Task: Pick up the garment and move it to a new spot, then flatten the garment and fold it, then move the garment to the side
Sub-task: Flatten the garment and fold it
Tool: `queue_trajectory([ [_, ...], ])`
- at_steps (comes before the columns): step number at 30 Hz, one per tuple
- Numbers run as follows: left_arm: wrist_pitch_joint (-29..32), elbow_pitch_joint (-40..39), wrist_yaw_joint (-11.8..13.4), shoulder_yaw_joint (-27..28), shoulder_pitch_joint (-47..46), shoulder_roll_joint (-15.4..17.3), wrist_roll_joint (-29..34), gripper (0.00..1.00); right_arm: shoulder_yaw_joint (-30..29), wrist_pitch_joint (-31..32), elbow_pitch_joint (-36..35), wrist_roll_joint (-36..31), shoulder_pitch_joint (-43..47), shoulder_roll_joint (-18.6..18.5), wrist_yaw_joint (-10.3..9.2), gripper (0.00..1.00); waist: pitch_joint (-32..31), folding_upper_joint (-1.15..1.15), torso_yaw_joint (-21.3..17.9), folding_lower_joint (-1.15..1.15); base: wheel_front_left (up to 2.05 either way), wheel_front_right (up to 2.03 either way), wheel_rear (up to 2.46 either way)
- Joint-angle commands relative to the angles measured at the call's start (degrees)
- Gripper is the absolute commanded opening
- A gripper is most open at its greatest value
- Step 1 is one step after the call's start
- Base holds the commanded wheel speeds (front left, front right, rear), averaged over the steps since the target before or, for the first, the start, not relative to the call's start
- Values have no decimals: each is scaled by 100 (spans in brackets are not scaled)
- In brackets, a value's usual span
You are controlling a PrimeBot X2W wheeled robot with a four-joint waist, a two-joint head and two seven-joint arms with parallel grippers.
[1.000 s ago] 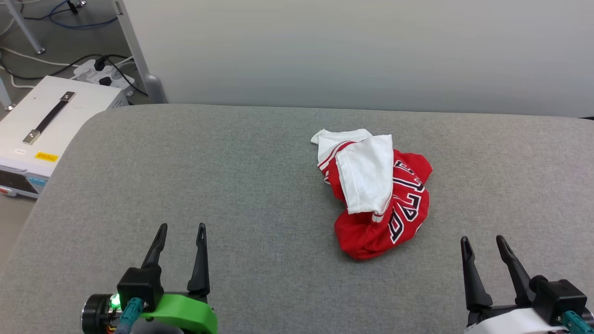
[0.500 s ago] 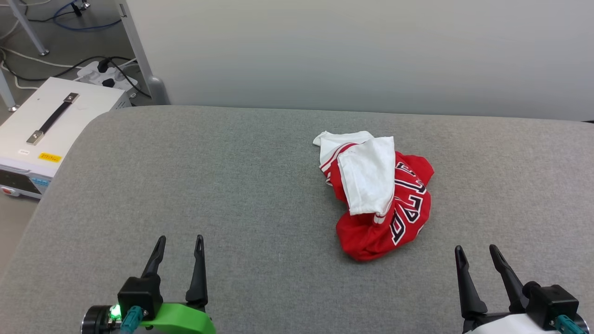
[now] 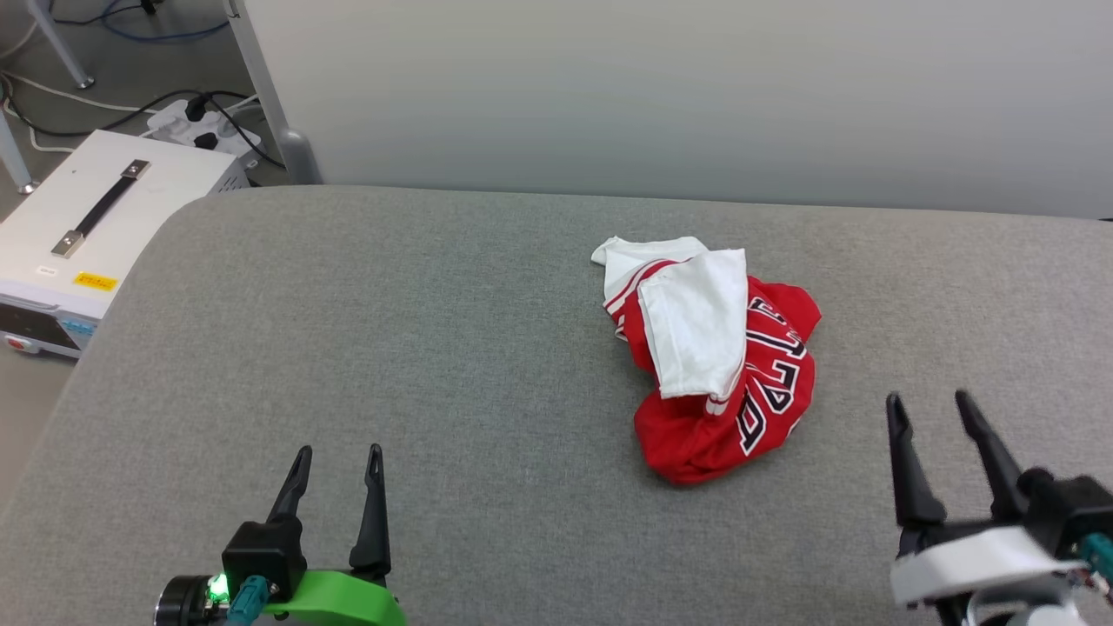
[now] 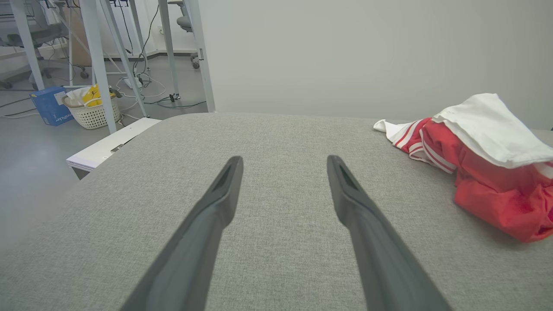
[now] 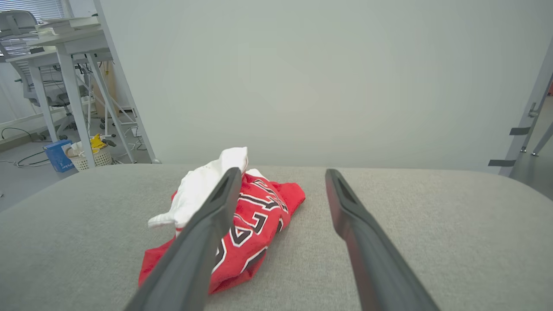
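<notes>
Red jersey-style tee: the garment (image 3: 717, 356) sits crumpled in a heap on the grey fabric-covered table (image 3: 391, 304), right of centre, closer to the far edge than to the robot. One white sleeve (image 3: 696, 322) is flopped across the top of the pile. More white with red-and-white striped trim pokes out at the far-left side. Black letters with white outlines show on the heap's right flank, bunched and partly tucked under (can't read a full word). Not flattened, not folded.

Left gripper (image 3: 339, 452): fingers spread, nothing between them, over bare table at the near left, well apart from the garment.

Right gripper (image 3: 928, 398): fingers spread too, empty, at the near right. It is near the heap's near-right edge but clear of it. In the right wrist view the garment lies ahead and left of the fingers, and one finger overlaps it in line of sight only.

White box with a black strap handle (image 3: 104, 217) stands on the floor off the table's far-left corner, with a power strip (image 3: 196, 130) behind it.
</notes>
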Motion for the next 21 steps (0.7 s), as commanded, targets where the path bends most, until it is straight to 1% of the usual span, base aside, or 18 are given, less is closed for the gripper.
queue_trajectory([
  [1,-34,12,-46,10,-72,-40,46,100,-41,-52,-86,-55,-356,-158,-4,100,95,0,19,0,0,0,0],
  [4,-34,-2,-64,-1,-186,-66,69,100,-90,-52,-158,-26,-916,-474,-4,100,233,0,60,0,0,0,0],
  [6,-34,-23,-81,-21,-288,-81,80,100,-90,-52,-129,27,-1340,-757,-4,100,362,0,109,0,0,0,0],
  [10,-34,-68,-108,-64,-528,-105,80,100,134,-52,361,237,-2261,-1455,-4,100,669,0,221,0,0,0,0],
  [12,-34,-92,-117,-89,-655,-114,76,100,422,-16,773,444,-2757,-1848,-4,100,820,0,284,0,0,0,0],
  [13,-34,-108,-120,-104,-722,-118,71,100,657,148,993,561,-3035,-2093,-4,100,914,0,325,0,0,0,0],
  [16,-34,-180,-106,-128,-892,-127,41,100,1317,852,1422,1050,-3764,-2621,-4,100,1160,0,414,0,0,0,0],
  [18,-34,-233,-98,-160,-1020,-131,15,100,1844,1528,1646,1505,-4274,-2985,-4,100,1356,0,491,0,0,0,0],
  [21,-34,-301,-65,-247,-1181,-133,-74,100,2588,2461,1804,2164,-4842,-3407,-4,100,1612,0,598,0,0,0,0],
])
